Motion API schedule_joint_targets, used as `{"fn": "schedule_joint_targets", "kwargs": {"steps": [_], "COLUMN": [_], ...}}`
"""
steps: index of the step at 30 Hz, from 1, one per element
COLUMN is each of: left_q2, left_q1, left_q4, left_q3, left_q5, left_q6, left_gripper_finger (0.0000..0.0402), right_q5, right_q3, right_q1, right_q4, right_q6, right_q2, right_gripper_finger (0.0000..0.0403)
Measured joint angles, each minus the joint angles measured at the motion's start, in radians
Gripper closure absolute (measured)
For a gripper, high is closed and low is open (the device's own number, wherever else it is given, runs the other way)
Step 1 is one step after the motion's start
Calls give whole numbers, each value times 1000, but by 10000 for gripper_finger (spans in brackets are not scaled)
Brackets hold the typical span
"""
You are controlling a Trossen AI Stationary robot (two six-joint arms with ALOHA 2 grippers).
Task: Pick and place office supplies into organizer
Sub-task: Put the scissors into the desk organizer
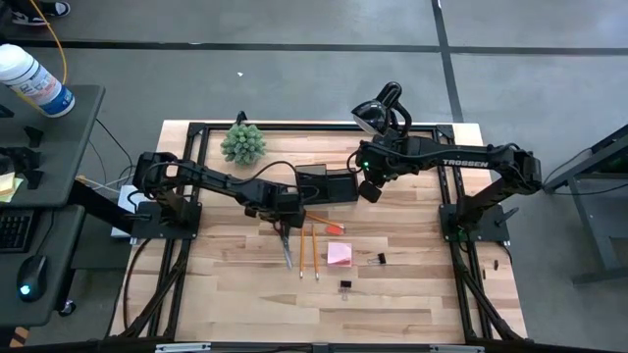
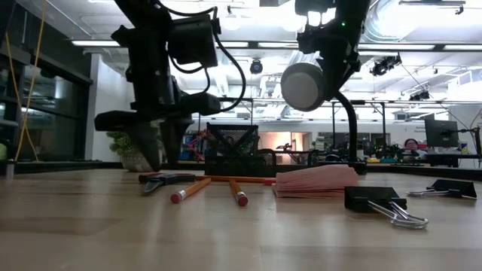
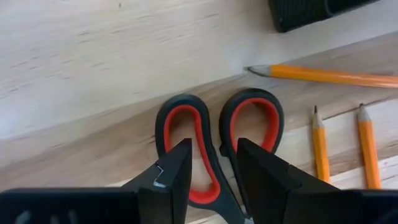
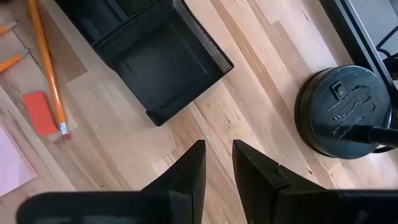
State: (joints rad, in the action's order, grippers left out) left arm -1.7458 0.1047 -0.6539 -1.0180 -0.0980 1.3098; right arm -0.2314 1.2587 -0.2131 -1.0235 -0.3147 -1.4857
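Left hand [image 3: 208, 171] lowered, parted; right hand [image 4: 217, 163] raised, parted.

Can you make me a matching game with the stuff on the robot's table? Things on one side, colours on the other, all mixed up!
Things:
1. scissors with looped handles
2. square sticky-note pad
3. mesh desk organizer
4. small spiky plant

Colours:
A. green
B. black
C. red and black
D. pink

Pairs: 1-C, 2-D, 3-B, 4-A
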Motion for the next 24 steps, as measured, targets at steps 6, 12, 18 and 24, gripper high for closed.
{"fn": "schedule_joint_targets", "kwargs": {"steps": [6, 12, 18, 24], "left_q2": [0, 0, -10, -31], "left_q1": [0, 0, 0, 0], "left_q4": [7, 9, 3, 27], "left_q3": [0, 0, 0, 1], "left_q5": [-3, -3, 3, 7], "left_q6": [-5, -8, 4, 31], "left_gripper_finger": [284, 259, 197, 167], "right_q5": [0, 0, 0, 0], "right_q3": [0, 0, 0, 0], "right_q1": [0, 0, 0, 0], "right_q4": [1, 1, 2, 3], "right_q6": [-2, -2, -2, -2], "right_q2": [0, 0, 0, 0], "right_gripper_finger": [329, 329, 329, 329]}}
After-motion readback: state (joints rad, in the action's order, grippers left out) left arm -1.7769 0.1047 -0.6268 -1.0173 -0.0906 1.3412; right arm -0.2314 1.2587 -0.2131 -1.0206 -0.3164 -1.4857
